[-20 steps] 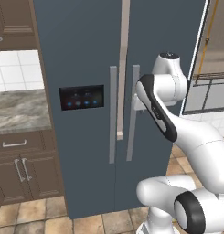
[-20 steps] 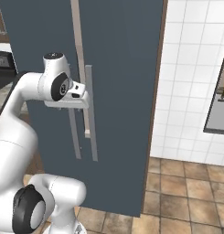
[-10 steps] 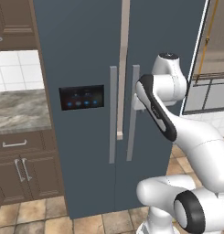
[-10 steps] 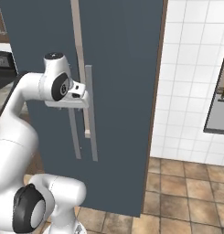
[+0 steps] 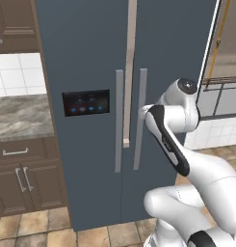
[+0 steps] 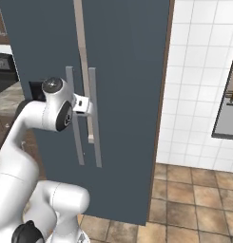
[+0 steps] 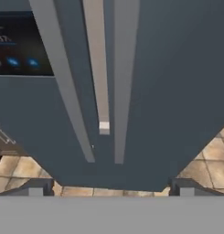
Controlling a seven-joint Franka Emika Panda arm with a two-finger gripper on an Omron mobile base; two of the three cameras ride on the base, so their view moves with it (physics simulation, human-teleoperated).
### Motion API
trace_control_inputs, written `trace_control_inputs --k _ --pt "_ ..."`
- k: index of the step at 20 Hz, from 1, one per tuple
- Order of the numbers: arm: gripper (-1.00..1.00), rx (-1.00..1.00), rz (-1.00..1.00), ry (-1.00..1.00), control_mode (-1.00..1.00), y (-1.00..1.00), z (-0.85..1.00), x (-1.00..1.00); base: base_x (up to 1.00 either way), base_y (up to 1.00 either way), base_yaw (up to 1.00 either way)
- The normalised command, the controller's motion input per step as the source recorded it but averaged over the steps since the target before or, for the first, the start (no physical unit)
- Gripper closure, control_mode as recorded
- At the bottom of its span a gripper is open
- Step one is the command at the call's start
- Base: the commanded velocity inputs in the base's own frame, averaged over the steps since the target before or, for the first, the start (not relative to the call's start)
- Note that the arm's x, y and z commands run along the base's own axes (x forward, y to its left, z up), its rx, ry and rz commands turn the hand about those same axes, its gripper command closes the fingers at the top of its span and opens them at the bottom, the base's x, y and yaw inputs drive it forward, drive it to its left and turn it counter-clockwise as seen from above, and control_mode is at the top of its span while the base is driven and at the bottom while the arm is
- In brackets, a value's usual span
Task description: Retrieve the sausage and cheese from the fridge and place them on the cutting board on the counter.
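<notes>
Fridge (image 5: 90, 58) doors shut; claw (image 7: 111, 189), jaws spread wide and holding nothing, should centre on the right door handle (image 5: 140, 118) before pinching and pulling.

light: even, soft | shadows: faint | blur: slight | glare: none

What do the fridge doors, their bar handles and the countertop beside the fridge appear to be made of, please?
The fridge doors look like painted or coated metal: flat slate-blue, matte, with no visible grain. Its bar handles seem to be brushed metal or grey plastic: pale grey with a dull sheen. The counter looks like polished marble: grey-brown with lighter veining. All of it is rendered, so this is the look only.
</notes>
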Motion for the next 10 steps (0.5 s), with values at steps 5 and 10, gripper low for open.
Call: trace_control_inputs --k 5,10 --pt "-1.0 0.06 -0.01 -0.08 -1.0 -0.06 0.25 0.33 0.0 0.0 0.0" --pt "-1.0 0.02 0.0 -0.01 -1.0 -0.06 0.29 0.47 0.0 0.0 0.0"
